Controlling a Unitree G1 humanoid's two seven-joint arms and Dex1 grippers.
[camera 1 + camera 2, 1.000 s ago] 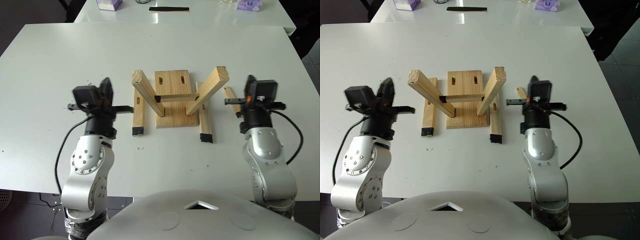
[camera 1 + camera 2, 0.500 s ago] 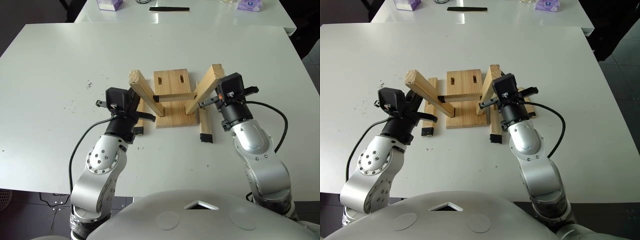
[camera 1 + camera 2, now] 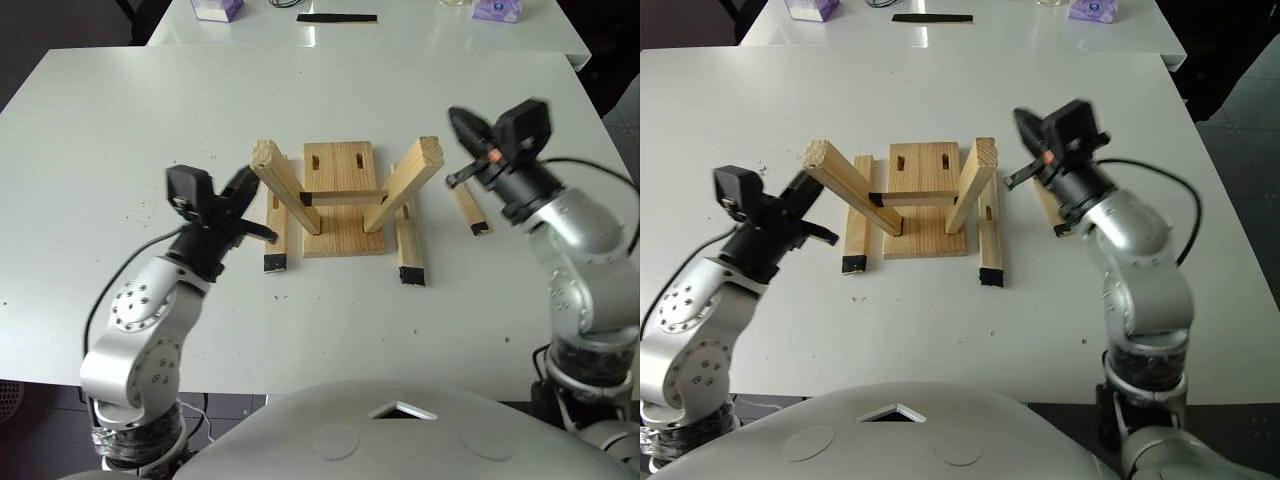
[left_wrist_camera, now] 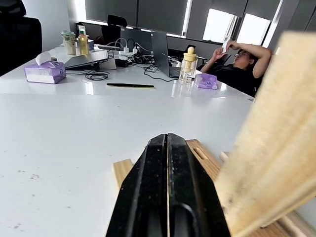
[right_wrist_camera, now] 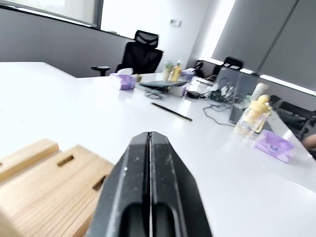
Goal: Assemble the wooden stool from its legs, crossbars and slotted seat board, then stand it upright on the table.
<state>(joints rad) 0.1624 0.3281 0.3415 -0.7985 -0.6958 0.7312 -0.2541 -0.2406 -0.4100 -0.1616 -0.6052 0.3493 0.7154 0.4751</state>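
Note:
The slotted seat board (image 3: 338, 170) lies flat at the table's middle. On it stands a frame of two tilted legs, the left leg (image 3: 285, 188) and the right leg (image 3: 405, 186), joined by a crossbar (image 3: 346, 197). Two more legs lie flat beside the board, one (image 3: 275, 240) on the left and one (image 3: 408, 248) on the right. A short loose crossbar (image 3: 467, 208) lies farther right. My left gripper (image 3: 243, 181) is shut and empty, just left of the left tilted leg (image 4: 276, 138). My right gripper (image 3: 458, 118) is shut and empty, raised to the right of the right tilted leg.
Dark specks (image 3: 148, 208) dot the table on the left. A second table (image 3: 400, 30) behind carries tissue boxes (image 3: 217, 9) and a black strip (image 3: 337, 18). Bare white tabletop (image 3: 340, 320) stretches in front of the parts and to both sides.
Both arms have pulled away from the tilted legs: the left gripper back to the left, the right gripper up and out to the right. The leg frame still stands on the board.

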